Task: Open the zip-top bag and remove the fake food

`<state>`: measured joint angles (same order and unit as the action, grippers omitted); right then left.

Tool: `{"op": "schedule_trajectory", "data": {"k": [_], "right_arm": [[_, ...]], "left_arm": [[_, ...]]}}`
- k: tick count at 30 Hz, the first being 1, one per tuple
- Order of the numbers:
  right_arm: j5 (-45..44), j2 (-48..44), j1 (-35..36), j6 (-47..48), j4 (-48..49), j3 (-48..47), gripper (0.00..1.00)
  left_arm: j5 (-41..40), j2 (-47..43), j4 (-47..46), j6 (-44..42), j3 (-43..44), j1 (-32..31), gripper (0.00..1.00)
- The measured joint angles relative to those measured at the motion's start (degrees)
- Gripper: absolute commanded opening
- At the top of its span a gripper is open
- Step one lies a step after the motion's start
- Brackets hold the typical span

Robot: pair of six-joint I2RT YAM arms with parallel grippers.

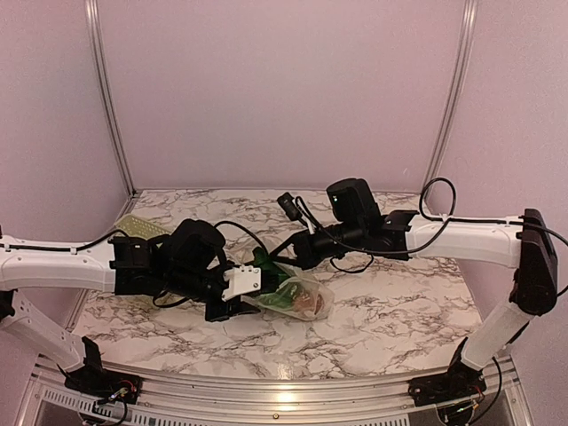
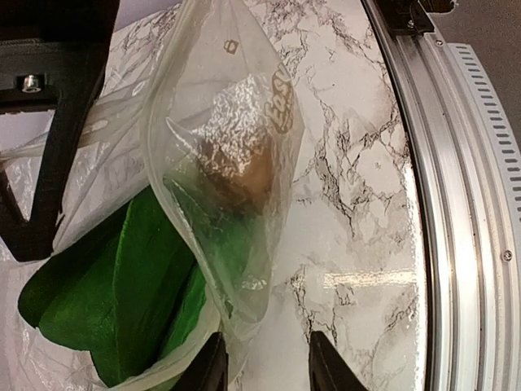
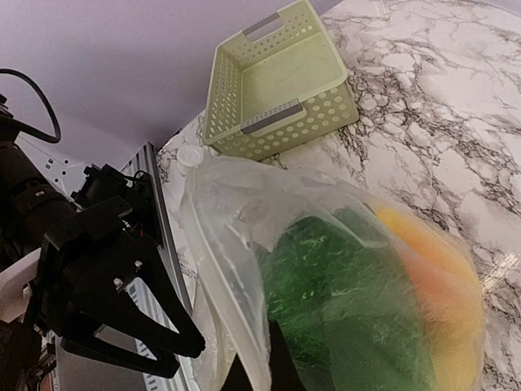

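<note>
The zip-top bag (image 1: 302,297) lies at the table's middle, held up at one side. Through its clear film I see the fake food: a green vegetable (image 2: 122,285), a brown lump (image 2: 244,175) and an orange and yellow piece (image 3: 431,269). My right gripper (image 3: 264,362) is shut on the bag's film at its far edge, and it also shows in the top view (image 1: 288,257). My left gripper (image 2: 269,362) is open, with the bag's lower corner (image 2: 244,322) hanging by its left finger. It sits at the bag's left end in the top view (image 1: 241,302).
The pale green basket (image 3: 277,81) stands at the table's back left, partly hidden by the left arm in the top view (image 1: 142,226). The aluminium rail (image 2: 456,204) runs along the table's near edge, close to the left gripper.
</note>
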<state>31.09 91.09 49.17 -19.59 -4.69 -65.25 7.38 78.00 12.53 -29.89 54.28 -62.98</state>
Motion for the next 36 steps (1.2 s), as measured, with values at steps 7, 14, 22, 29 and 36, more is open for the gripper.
{"op": "schedule_trajectory", "data": {"k": [7, 14, 22, 29, 36], "right_arm": [[0.17, 0.00, -1.11, 0.13, 0.02, 0.04, 0.00], [0.35, -0.39, -4.17, 0.15, 0.44, 1.97, 0.00], [1.64, -0.26, -3.48, -1.05, 3.91, 2.62, 0.00], [3.23, 5.16, 1.25, -4.57, 10.56, 2.62, 0.00], [2.64, 9.42, 1.84, -6.73, 14.32, 2.51, 0.00]], "left_arm": [[-1.42, -1.86, 4.48, -0.39, -3.58, -0.13, 0.20], [-5.16, -10.54, 6.34, -0.55, -9.60, -0.13, 0.19], [-7.96, -14.03, 5.01, 3.67, -9.66, -0.13, 0.48], [-12.07, -22.49, -2.75, 13.27, -10.14, -0.13, 0.65], [-16.09, -20.76, -12.09, 26.40, -14.88, -0.13, 0.68]]}}
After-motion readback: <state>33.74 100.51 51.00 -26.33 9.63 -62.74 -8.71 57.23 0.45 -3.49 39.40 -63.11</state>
